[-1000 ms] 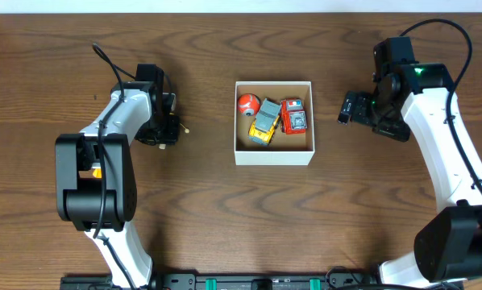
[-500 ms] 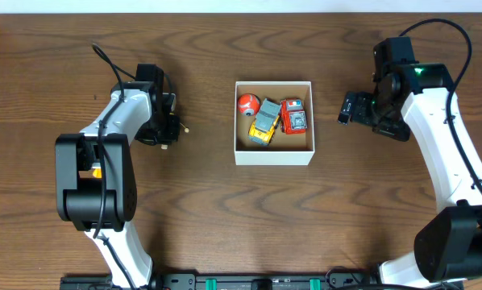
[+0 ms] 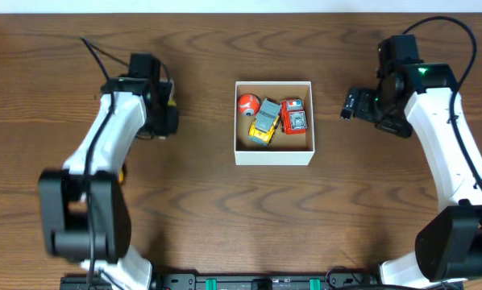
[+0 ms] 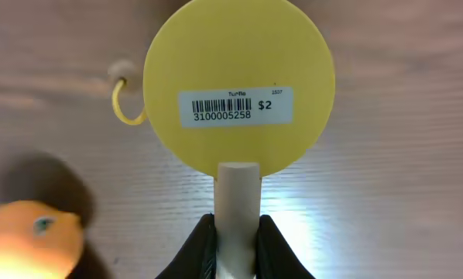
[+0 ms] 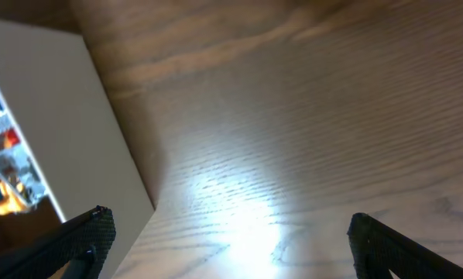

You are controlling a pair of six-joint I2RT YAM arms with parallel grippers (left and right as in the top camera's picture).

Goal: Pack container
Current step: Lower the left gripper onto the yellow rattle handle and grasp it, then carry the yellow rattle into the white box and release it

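Container: The container [image 3: 273, 155] stood open-topped at the middle of the table [image 3: 209, 209], slightly toward the far edge.
Contents: A ball [image 3: 248, 103] lay in the far-left corner of the container. A yellow car [image 3: 264, 126] lay beside it, and a red car [image 3: 294, 115] lay against the right wall.
Left gripper: The left gripper [image 4: 237, 232] was between the container and the left edge of the table. Its jaws were clamped on the pale handle [image 4: 238, 194] of a yellow paddle [image 4: 239, 62]. The paddle carried a barcode label [image 4: 235, 106] and a yellow cord [image 4: 125, 107].
Paddle height: The pictures did not show whether the paddle was clear of the table.
Right gripper: The right gripper [image 5: 230, 225] was just beside the right wall of the container. Its jaws were spread wide, with nothing between them.
Loose item: An orange toy [image 4: 30, 236] lay on the table near the paddle. It was blurred, and its type could not be told.
Done: Three items were packed.
Left: By judgement, the paddle had to be carried to the container and released inside. The orange toy probably had to follow.
Free space: The near-right part of the container floor was bare.
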